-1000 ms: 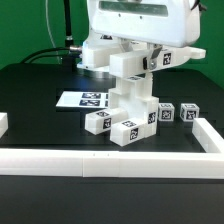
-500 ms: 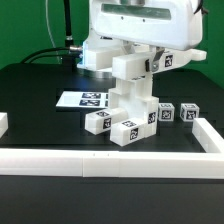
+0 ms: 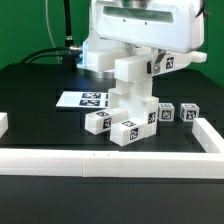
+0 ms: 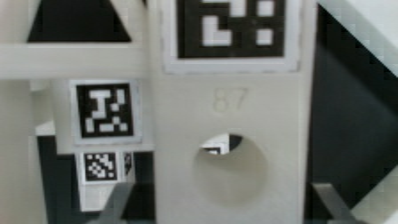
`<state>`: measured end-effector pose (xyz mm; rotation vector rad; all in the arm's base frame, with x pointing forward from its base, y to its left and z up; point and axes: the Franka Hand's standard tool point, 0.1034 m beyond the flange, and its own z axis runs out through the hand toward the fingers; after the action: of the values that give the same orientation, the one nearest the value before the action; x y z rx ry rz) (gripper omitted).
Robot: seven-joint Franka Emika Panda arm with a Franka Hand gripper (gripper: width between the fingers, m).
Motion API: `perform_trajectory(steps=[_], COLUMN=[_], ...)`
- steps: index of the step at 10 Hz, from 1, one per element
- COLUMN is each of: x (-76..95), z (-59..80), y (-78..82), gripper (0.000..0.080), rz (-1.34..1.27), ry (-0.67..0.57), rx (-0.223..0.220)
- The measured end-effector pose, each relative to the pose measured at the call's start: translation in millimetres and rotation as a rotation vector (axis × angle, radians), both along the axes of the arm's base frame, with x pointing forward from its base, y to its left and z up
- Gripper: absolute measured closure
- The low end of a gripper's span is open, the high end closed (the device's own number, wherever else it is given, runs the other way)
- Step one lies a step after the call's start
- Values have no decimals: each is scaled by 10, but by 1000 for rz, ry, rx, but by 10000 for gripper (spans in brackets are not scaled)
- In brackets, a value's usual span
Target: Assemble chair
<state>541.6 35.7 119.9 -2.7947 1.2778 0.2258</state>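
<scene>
Your chair stands half-built near the middle of the black surface, a stack of blocky white parts rising straight up under the arm. Its lowest pieces sit on the surface with their tags facing the camera, just behind the front rail. The topmost block of the stack lies level, held between the pincer's fingers just under the arm. The marker board lies flat at the exterior view's left of the chair, and from this angle its near end is hidden behind the stack. On the exterior view's right you have a loose block and a second block, side by side and apart from the chair, both close to the side stretch of the rail. From the wrist, your pincer is partway closed, its dark fingers flanking a flat white panel of the chair that fills the gap between them, so it looks to have that part in its grip. The panel has a round hole and a large tag further along it. More tagged parts show beside the panel, though blur keeps you from telling which ones.
</scene>
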Motion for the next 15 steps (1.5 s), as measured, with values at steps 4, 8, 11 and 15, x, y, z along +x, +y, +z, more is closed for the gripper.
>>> perform_trajectory(steps=[4,8,11,15], x=[-5,-19,-8,-6], z=[-11,-11,-11,-10], y=[-4,-27,-26,-25], gripper=[514,514,514,514], rz=[0,-1,-1,-1], ry=[2,-10,-11,-14], rx=[-1,-3,-4,-4])
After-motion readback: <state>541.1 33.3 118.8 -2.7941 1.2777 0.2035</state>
